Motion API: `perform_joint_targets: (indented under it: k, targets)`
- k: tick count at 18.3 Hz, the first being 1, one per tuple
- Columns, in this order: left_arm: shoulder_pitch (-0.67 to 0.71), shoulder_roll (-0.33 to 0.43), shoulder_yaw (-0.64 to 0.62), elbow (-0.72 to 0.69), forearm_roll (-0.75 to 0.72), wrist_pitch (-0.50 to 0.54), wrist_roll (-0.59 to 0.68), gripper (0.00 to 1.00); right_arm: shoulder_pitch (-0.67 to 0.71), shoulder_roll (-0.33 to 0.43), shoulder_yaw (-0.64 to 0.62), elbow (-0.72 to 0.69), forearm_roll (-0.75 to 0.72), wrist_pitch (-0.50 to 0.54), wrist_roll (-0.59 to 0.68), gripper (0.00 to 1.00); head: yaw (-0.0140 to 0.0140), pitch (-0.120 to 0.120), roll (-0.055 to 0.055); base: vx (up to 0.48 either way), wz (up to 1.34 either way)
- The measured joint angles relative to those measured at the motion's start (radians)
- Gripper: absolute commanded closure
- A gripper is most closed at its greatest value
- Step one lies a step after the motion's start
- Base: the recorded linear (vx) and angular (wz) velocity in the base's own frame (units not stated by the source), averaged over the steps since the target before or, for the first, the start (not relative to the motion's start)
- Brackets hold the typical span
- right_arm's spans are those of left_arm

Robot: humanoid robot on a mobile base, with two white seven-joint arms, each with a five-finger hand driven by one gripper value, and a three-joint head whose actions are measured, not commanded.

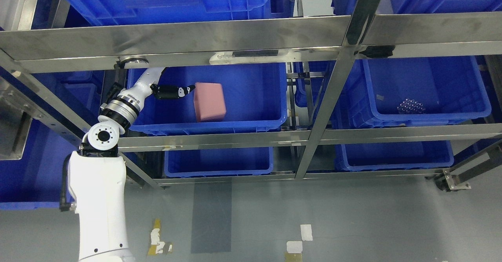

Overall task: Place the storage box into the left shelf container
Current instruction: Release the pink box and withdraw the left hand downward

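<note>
The storage box (210, 101), a pink block, lies slightly tilted inside the left blue shelf container (251, 97) on the middle shelf. My left arm rises from the lower left and reaches over the container's left wall. Its dark left hand (176, 91) is stretched out flat just left of the box. One fingertip (191, 86) reaches the box's upper left edge, and the fingers do not wrap around the box. My right arm is nowhere in the picture.
Steel shelf rails (176, 38) run above and below the container, and a slanted steel post (333, 85) stands to its right. A second blue bin (462, 97) at the right holds small shiny parts (411, 106). More blue bins sit above and below. Grey floor lies in front.
</note>
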Motion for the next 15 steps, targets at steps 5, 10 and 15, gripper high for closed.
perform_joint_targets:
  k: [5, 10, 15]
  targets:
    - [0.014, -0.003, -0.031, 0.049, 0.079, -0.002, 0.131, 0.0, 0.0, 0.0, 0.0, 0.0, 0.0, 0.0, -0.001, 0.0, 0.0, 0.0, 0.0, 0.0, 0.0]
    - [0.133, -0.006, -0.108, 0.023, 0.368, -0.009, 0.353, 0.0, 0.0, 0.0, 0.0, 0.0, 0.0, 0.0, -0.002, 0.0, 0.0, 0.0, 0.0, 0.0, 0.0]
    - [0.302, -0.007, -0.205, -0.112, 0.548, -0.008, 0.476, 0.0, 0.0, 0.0, 0.0, 0.0, 0.0, 0.0, -0.002, 0.0, 0.0, 0.0, 0.0, 0.0, 0.0]
